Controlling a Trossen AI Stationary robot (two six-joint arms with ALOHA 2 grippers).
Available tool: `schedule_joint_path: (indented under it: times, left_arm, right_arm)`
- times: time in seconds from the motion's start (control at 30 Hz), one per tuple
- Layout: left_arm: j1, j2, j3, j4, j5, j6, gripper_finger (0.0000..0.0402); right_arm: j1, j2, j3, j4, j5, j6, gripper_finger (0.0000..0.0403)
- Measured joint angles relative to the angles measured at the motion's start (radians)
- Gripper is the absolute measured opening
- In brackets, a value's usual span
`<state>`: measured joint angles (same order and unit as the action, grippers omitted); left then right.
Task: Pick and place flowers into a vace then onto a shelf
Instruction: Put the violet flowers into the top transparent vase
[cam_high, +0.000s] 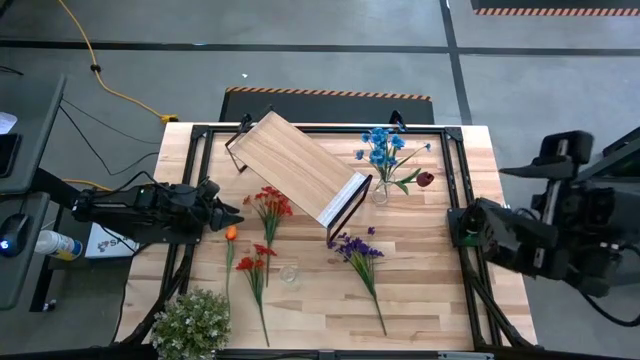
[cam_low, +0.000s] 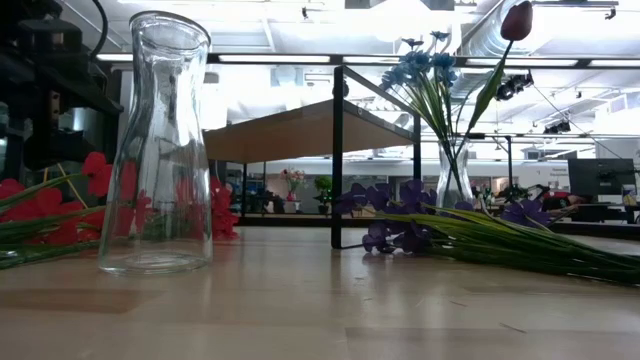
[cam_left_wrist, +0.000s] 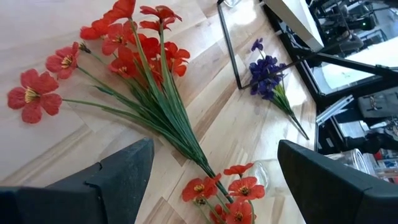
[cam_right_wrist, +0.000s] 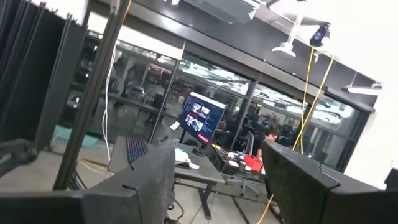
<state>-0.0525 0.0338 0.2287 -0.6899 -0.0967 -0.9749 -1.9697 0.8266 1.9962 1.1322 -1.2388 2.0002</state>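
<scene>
Left gripper (cam_high: 236, 213): was at the table's left side, low over the wood, jaws standing wide apart and gripping nothing; the red sprig lay just ahead of the fingers (cam_left_wrist: 118, 180).
Right gripper (cam_high: 455, 227): was moving at the table's right edge, pointed out into the room; jaws apart, nothing between them.
Red sprig (cam_high: 268, 205): lay flat on the table just beside the left gripper, blooms toward the shelf; the left wrist view showed its stems fanned on the wood.
Second red sprig (cam_high: 255, 266): lay flat nearer the front edge, stem running toward the front.
Orange sprig (cam_high: 230, 234): lay flat between the left gripper and the second red sprig.
Purple sprig (cam_high: 357, 248): lay flat right of centre, blooms near the shelf's black end bracket.
Blue sprig (cam_high: 382, 148): stood upright in the far vase (cam_high: 381, 192).
Dark red bloom (cam_high: 425, 179): stood in the same far vase, leaning to the right.
Near vase (cam_low: 157, 150): clear glass, stood upright on the table near the front, no stems in it; close beside the second red sprig.
Shelf (cam_high: 296, 165): stood on the table at an angle, back of centre; nothing rested on its board.
Bushy pale plant (cam_high: 192, 325): stood at the front left corner.
Table (cam_high: 430, 290): slatted light wood.
</scene>
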Motion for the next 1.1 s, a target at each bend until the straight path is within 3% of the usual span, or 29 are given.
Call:
schedule_joint_path:
  times: [0.27, 0.4, 0.67, 1.1]
  left_arm:
    - [0.000, 0.000, 0.000, 0.000, -0.025, 0.000, 0.0376]
    - [0.000, 0.000, 0.000, 0.000, -0.028, 0.000, 0.0376]
    - [0.000, 0.000, 0.000, -0.001, -0.102, 0.001, 0.0376]
    - [0.000, 0.000, 0.000, -0.001, -0.151, 0.001, 0.0376]
  right_arm:
    - [-0.005, 0.238, 0.361, 0.003, -0.007, 0.000, 0.0231]
    - [-0.018, 0.255, 0.319, 0.025, -0.001, 0.028, 0.0231]
    - [0.009, 0.306, 0.360, 0.049, 0.012, 0.044, 0.0231]
    - [0.113, 0.361, 0.361, 0.037, 0.003, 0.045, 0.0231]
